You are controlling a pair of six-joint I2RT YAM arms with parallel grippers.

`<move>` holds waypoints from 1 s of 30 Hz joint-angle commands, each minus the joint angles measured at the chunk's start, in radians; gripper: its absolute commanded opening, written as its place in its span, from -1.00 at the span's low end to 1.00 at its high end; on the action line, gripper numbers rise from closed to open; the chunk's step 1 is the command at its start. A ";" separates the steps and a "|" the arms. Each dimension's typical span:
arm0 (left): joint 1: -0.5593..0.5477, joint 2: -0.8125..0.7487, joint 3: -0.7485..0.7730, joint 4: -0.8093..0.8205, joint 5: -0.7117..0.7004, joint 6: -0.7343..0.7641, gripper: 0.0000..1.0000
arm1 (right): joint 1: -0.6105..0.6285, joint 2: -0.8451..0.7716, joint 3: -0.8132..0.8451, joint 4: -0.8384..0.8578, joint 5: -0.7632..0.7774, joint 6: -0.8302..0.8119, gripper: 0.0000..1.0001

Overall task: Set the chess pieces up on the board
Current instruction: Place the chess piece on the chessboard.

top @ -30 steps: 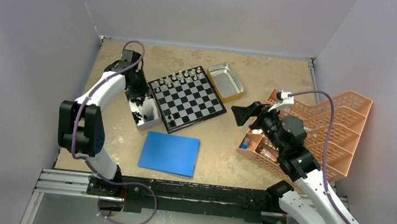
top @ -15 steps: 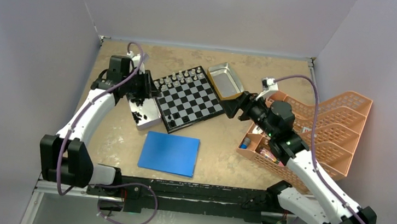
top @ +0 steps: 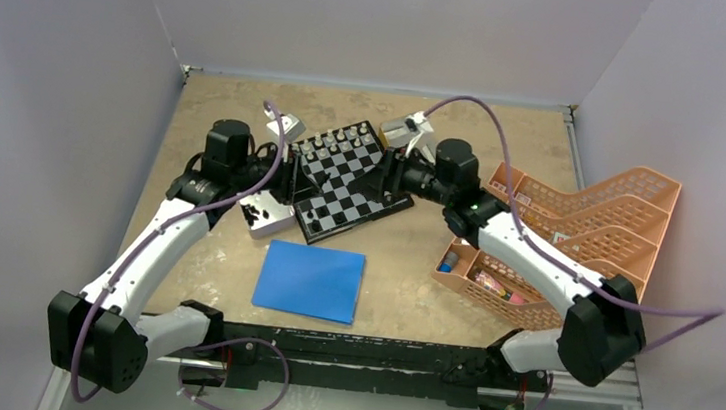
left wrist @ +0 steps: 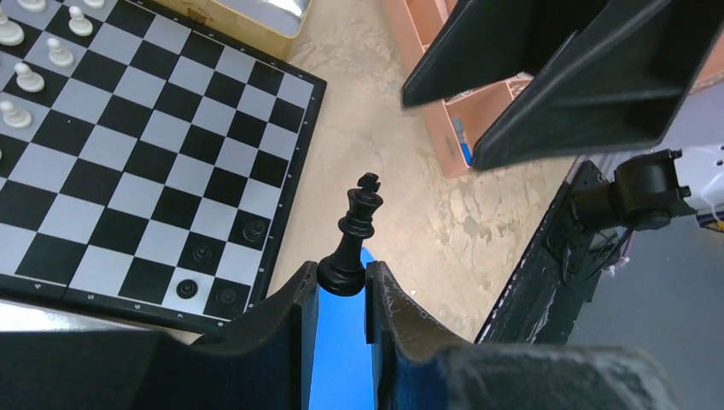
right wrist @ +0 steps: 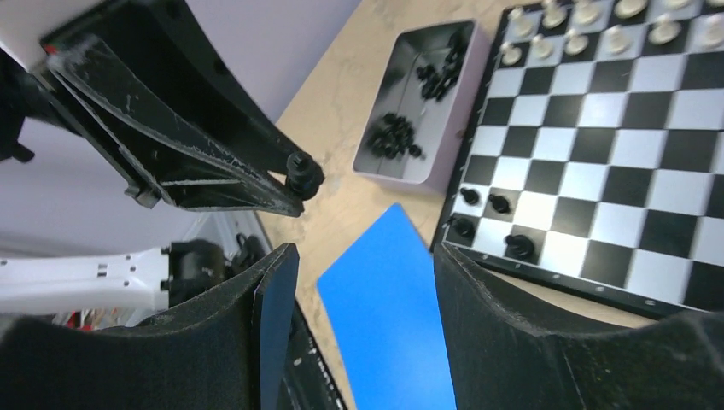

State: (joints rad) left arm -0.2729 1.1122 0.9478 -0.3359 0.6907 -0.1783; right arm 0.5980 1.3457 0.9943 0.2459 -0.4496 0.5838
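Progress on the set-up looked uneven to us. The white pieces [left wrist: 30,79] stood in rows along the far side of the board [top: 346,178], though we could not count whether every one was there. On the near side we found only four black pieces [right wrist: 499,203], grouped on the squares at one corner. A heap of other black ones lay in the metal tray [right wrist: 380,175] just beside the board's left edge, so we judged most of the black side yet to be placed. The left fingers [left wrist: 290,312] were clamped on the base of the black king [left wrist: 359,231]. They held it upright in the air over the board, a little left of its middle. The right fingers [right wrist: 487,299] stood apart with nothing between them, facing the left ones from close by above the board. We took this for a hand-over in the making, or a simple crossing of paths; we could not tell which. Either way, the king had no square yet, and the back rank it belongs to was nearly bare.
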 commanded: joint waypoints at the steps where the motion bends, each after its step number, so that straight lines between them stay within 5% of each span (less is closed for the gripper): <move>1: -0.006 -0.013 -0.015 0.066 0.070 0.067 -0.85 | 0.042 0.038 0.070 0.075 -0.097 0.014 0.24; 8: -0.008 0.010 -0.018 0.065 0.098 0.066 -0.86 | 0.058 0.091 0.094 0.125 -0.101 0.050 0.38; 30: -0.011 0.024 -0.024 0.078 0.155 0.071 -0.86 | 0.110 0.207 0.160 0.151 -0.122 0.086 -0.22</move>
State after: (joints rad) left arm -0.2775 1.1469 0.9287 -0.3004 0.8150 -0.1360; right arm 0.6964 1.5612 1.1175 0.3447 -0.5434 0.6586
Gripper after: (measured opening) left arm 0.226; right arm 0.437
